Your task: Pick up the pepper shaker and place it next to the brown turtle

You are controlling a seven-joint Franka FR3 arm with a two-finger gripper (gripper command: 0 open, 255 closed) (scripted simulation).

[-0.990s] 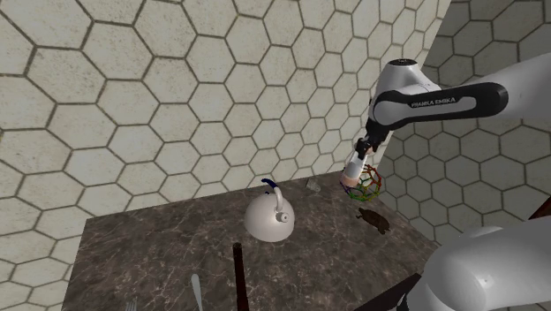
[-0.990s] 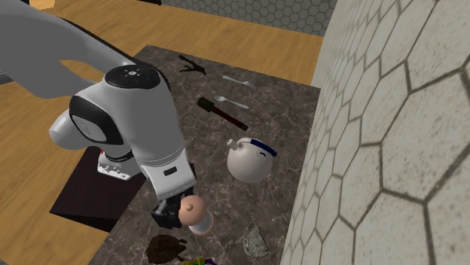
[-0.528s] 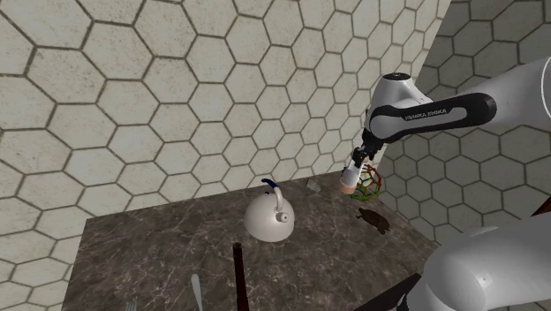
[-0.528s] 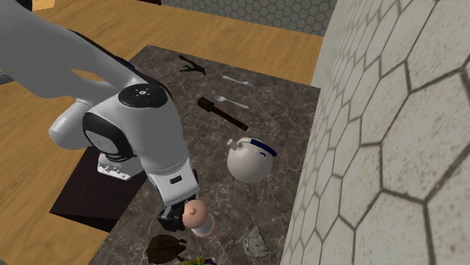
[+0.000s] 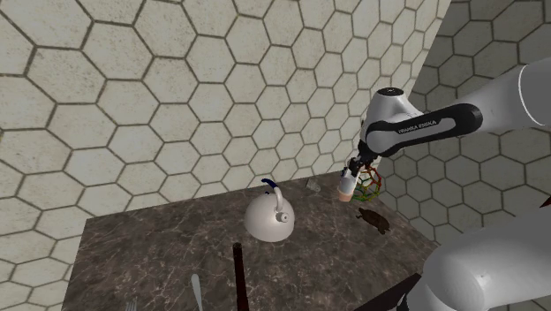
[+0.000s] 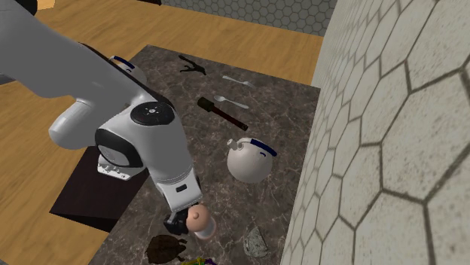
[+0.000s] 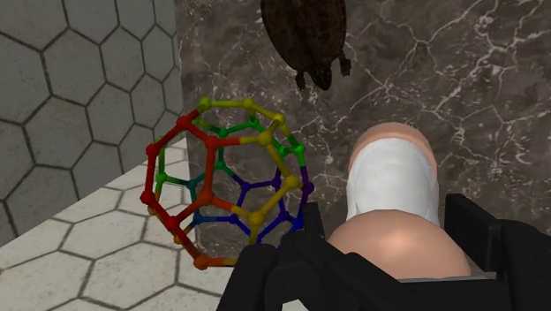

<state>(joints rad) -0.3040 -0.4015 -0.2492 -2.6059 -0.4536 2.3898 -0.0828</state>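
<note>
Pepper shaker [image 7: 393, 199], white-bodied with pinkish-tan ends, clamped in my black gripper [image 7: 385, 265], has descended over the last second. It hangs above the dark marbled desk [image 7: 459, 79] near the brown turtle [image 7: 305, 35], so I judge placement close.

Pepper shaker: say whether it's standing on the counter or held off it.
Held off it. The hand clasps the pepper shaker, which hangs above the counter near the turtle.
</note>
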